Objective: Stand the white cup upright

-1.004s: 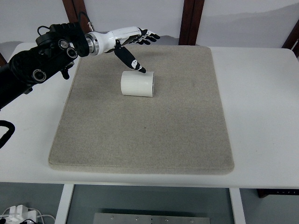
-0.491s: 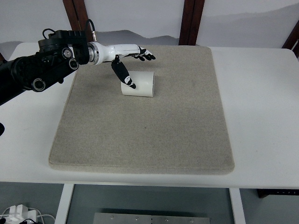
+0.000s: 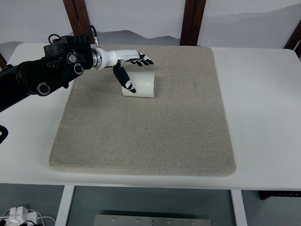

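On grey mat (image 3: 141, 132), white cup (image 3: 140, 84) lay sideways; your left hand (image 3: 128, 63) spread open around its left end, thumb down, likely framing grasp.

White, faintly ribbed cup (image 3: 140, 84) just beneath the left hand (image 3: 126, 63). Hand itself white over the back and palm, black at the fingertips (image 3: 147, 60), with a black thumb carrying small white marks. Behind the hand, a black arm (image 3: 40, 77) with silver-ringed joints. Under hand and cup, a grey-beige, speckled felt mat (image 3: 146, 127). Around the mat, a plain white counter (image 3: 263, 117). Beyond the hand, dark reddish-brown wooden posts (image 3: 191, 21) against a pale wall.
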### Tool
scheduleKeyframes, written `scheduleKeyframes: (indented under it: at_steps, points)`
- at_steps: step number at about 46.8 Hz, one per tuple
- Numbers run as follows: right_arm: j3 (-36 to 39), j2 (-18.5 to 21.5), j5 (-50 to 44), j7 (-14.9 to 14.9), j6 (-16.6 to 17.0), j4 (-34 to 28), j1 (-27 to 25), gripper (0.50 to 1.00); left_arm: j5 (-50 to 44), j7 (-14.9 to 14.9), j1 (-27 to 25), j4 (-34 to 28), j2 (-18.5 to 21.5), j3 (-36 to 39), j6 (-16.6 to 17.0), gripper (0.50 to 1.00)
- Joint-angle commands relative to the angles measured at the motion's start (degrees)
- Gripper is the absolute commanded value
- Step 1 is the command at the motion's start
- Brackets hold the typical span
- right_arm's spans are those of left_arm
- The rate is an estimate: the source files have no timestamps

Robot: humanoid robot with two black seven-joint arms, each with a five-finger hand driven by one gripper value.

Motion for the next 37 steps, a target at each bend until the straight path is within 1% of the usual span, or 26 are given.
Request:
scheduleKeyframes:
  at_steps: [1,9,15,22,28,37]
  points:
    - [0.0,0.0,0.0,0.0,0.0,0.0,0.0,0.952,-0.1,0.2,0.1,0.1,-0.8,-0.1,0.3,0.981]
    - [0.0,0.0,0.0,0.0,0.0,0.0,0.0,0.952,-0.1,0.4,0.3,0.5,-2.1,0.1,0.5,0.979]
    - [0.0,0.0,0.0,0.0,0.0,0.0,0.0,0.952,-0.1,1.2,0.3,0.6,-2.1,0.1,0.6,0.975]
    - [0.0,0.0,0.0,0.0,0.0,0.0,0.0,0.952,-0.1,1.5,0.4,0.6,-2.1,0.1,0.6,0.973]
    - [0.0,0.0,0.0,0.0,0.0,0.0,0.0,0.952,-0.1,2.2,1.2,0.5,-2.9,0.1,1.3,0.958]
    - [0.0,0.0,0.0,0.0,0.0,0.0,0.0,0.952,-0.1,2.7,1.8,0.6,-3.5,0.2,1.4,0.945]
